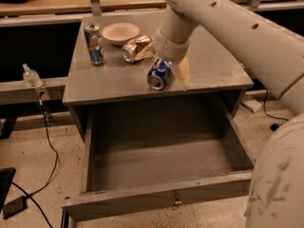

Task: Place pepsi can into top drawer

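The pepsi can, dark blue with a silver end, lies on its side near the front edge of the grey cabinet top. My gripper has come down from above onto the can. One beige finger shows just right of the can; the other shows just behind it. The jaws stand open around the can, which rests on the cabinet top. The top drawer is pulled out below, wide and shallow, with a small keyhole in its front panel. Nothing lies in it.
A dented orange-gold can lies just behind the pepsi can. A white bowl and an upright slim silver-and-blue can stand at the back left. A small bottle and cables are on the left.
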Controlling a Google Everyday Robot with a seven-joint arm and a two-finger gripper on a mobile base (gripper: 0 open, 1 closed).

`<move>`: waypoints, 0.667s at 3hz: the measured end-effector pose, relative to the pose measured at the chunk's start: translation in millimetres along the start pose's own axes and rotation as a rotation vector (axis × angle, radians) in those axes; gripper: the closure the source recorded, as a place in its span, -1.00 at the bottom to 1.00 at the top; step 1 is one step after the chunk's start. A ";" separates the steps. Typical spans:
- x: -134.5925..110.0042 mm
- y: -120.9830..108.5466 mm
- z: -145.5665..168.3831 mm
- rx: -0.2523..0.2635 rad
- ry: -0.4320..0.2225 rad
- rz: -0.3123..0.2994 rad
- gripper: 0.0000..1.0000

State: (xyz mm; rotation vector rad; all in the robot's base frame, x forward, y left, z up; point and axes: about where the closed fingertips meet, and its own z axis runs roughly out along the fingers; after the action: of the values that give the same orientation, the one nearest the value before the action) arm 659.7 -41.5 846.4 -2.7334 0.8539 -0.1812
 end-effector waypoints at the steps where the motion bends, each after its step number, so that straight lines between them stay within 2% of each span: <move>1: -0.7 6.7 14.3 -0.019 -0.005 -0.049 -0.52; 2: -1.2 9.8 20.6 -0.032 -0.005 -0.073 -0.05</move>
State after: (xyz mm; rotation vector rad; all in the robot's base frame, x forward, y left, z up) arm 657.5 -44.1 823.8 -2.7953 0.7620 -0.1762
